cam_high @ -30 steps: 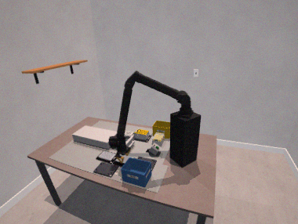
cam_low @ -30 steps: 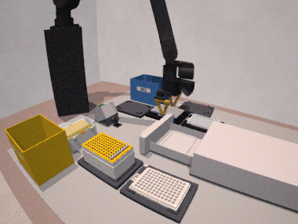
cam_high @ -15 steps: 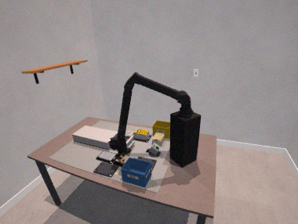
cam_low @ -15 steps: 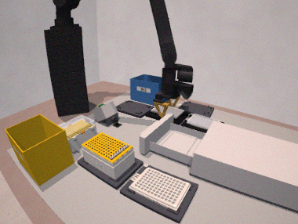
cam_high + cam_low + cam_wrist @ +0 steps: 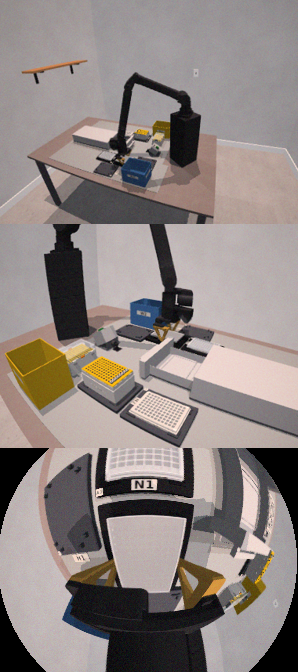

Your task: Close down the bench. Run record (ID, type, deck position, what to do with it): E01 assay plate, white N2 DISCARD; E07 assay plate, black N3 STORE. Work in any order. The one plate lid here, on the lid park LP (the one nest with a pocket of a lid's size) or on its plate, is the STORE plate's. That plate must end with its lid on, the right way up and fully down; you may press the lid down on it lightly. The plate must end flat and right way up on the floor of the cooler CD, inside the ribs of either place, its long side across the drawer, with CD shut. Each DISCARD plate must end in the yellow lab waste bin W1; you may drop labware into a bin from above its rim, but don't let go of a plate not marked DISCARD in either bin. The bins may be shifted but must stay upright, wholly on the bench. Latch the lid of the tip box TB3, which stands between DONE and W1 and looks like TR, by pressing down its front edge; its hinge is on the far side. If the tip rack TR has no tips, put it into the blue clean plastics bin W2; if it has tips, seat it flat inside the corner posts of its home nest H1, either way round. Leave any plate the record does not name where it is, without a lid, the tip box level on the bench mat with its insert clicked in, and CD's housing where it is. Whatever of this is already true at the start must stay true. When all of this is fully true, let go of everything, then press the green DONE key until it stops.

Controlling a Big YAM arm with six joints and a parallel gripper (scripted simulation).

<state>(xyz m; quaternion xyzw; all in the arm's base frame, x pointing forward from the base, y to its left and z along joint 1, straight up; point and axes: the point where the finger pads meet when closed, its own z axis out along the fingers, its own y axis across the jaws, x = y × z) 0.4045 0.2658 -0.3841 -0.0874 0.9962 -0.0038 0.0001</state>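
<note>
My gripper (image 5: 147,561) is open, its yellow fingers standing on either side of the pale plate lid (image 5: 147,544), which lies in its black-framed nest. In the exterior view the gripper (image 5: 165,330) hangs low over this lid (image 5: 172,337), with the lid between the fingers. Another white plate (image 5: 162,412) lies on a nest at the front. The cooler CD (image 5: 243,381) has its drawer (image 5: 172,366) pulled open and empty. A dark flat nest or plate (image 5: 69,504) lies to the left of the lid; I cannot tell which.
The yellow bin W1 (image 5: 37,373) stands at the left, with the tip box (image 5: 78,355) beside it and the DONE key block (image 5: 105,337) behind. The tip rack with a yellow top (image 5: 107,374) sits on its nest. The blue bin W2 (image 5: 146,312) stands behind the gripper.
</note>
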